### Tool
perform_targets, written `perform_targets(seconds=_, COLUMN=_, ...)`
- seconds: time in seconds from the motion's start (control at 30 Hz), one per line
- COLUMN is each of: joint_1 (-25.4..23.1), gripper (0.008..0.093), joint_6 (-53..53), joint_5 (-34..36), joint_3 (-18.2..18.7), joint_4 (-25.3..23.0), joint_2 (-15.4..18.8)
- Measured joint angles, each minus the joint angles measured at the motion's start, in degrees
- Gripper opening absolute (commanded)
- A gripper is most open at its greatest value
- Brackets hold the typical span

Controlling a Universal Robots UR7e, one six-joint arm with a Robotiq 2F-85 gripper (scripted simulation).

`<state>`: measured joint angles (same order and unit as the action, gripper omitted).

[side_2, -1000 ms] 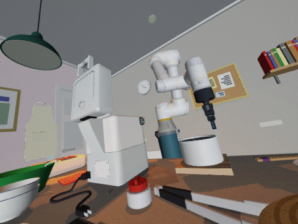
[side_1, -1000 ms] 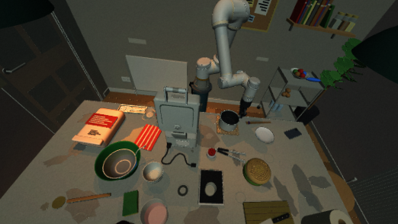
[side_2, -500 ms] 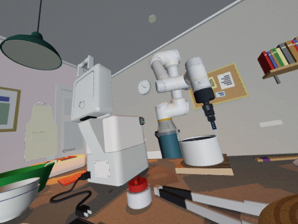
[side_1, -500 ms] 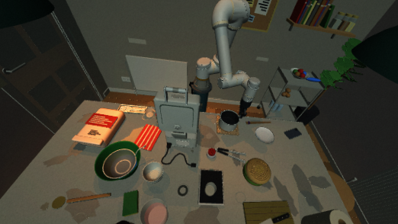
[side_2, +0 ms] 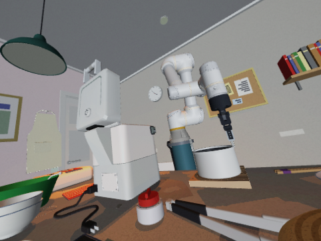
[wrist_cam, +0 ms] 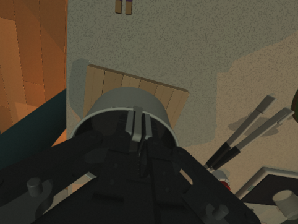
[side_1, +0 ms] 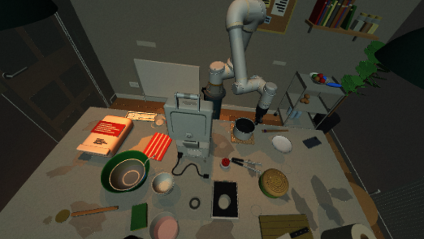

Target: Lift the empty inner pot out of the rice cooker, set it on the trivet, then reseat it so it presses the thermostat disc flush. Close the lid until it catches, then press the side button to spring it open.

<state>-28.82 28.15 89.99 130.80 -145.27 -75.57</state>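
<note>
My gripper (wrist_cam: 137,123) is closed on the rim of the empty inner pot (side_2: 217,162), gripping its wall from above at the side away from the rice cooker. The grey pot (side_1: 244,128) stands upright on the wooden trivet (side_2: 221,180) at the back of the table. The white rice cooker (side_1: 189,124) stands to the left of the pot with its lid (side_2: 98,99) raised upright.
The teal arm base (side_2: 181,154) stands close behind the pot on its left. Black-handled tongs (side_2: 226,216) and a red-capped jar (side_2: 150,206) lie in front of the trivet. A white plate (side_1: 282,144) lies to the right, chopsticks (side_1: 275,130) behind it.
</note>
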Motion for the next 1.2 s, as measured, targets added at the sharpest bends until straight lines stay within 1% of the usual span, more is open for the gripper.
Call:
perform_targets(seconds=0.6, joint_1=0.01, gripper=0.0080, joint_6=0.00, joint_5=-0.01, joint_3=-0.06, joint_4=0.39, joint_2=-0.24)
perform_targets(seconds=1.2, joint_1=0.01, gripper=0.0080, joint_6=0.00, joint_5=-0.01, joint_3=-0.72, joint_4=3.18, joint_2=-2.37)
